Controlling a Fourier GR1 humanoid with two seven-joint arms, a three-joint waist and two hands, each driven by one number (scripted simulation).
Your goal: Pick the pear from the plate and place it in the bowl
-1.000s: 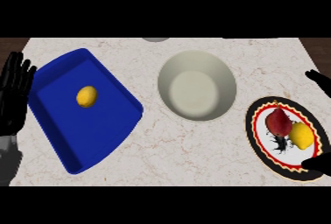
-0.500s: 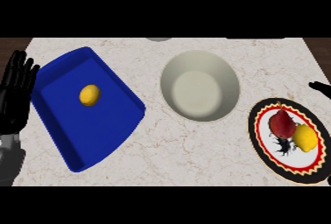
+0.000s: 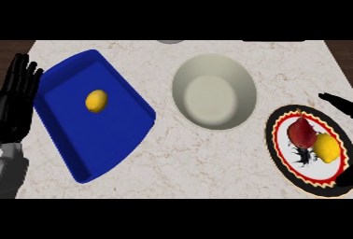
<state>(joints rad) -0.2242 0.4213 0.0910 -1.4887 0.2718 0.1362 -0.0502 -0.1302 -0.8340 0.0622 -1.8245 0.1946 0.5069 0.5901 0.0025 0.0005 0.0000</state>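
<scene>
The left hand (image 3: 17, 100) stands at the counter's left edge, palm flat and fingers straight and spread, pointing away from the robot, holding nothing. It sits just beside the long side of a blue tray (image 3: 117, 135), which lies tilted on the marble counter (image 3: 207, 163); a small yellow fruit (image 3: 95, 101) rests alone in the tray's upper half, well clear of the walls.

Of the right hand (image 3: 338, 101) only two dark parts show at the right edge, one above the plate and one over its lower right rim; I cannot tell whether its fingers are spread or curled.

Between tray and plate there is a broad strip of bare counter, widest toward the near edge. The pale bowl (image 3: 214, 91) sits in the middle toward the far side, with nothing in it, its rim near the plate's upper left rim but apart from it.

The plate (image 3: 286, 163), white with a red and black patterned border, lies at the right, its right side running to the view's edge. On it the dark red pear (image 3: 301, 132) lies touching a yellow fruit, a lemon (image 3: 328, 149), with a black mark beside them on the white.
</scene>
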